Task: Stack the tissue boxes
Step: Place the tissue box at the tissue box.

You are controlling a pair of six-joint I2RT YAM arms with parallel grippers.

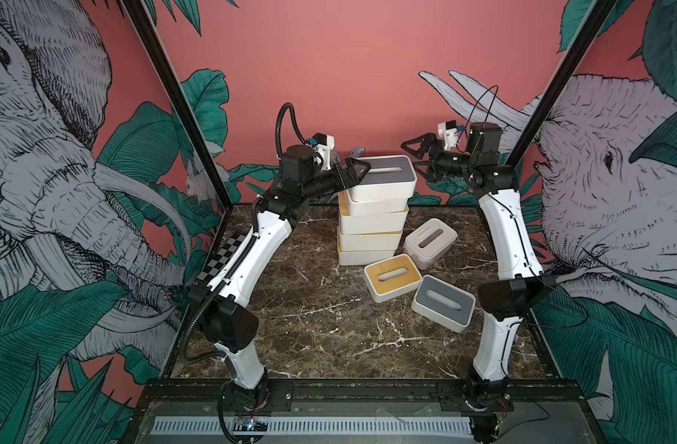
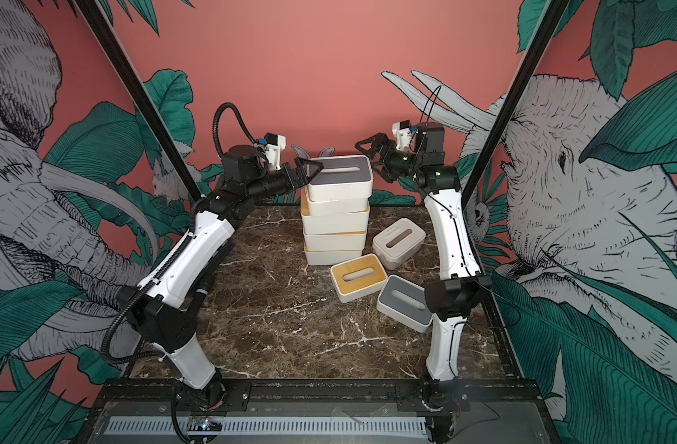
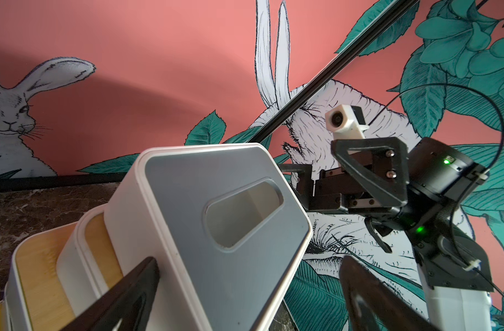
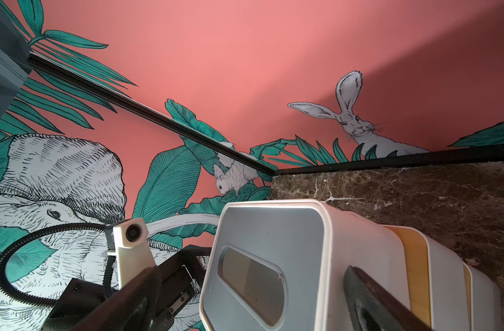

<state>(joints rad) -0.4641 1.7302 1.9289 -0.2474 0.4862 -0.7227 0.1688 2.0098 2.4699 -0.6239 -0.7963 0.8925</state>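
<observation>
Five white tissue boxes (image 1: 371, 226) stand stacked unevenly, grey-lidded box (image 1: 373, 177) topmost.

Both top views look down from the front over the table (image 1: 310, 319). Wrist views, close up, share the top box (image 3: 182, 183) from opposite sides.

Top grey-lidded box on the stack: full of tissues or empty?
Looks empty: the grey-lidded box shows only bare white inner wall through its slot in the left wrist view, no tissue.
</observation>
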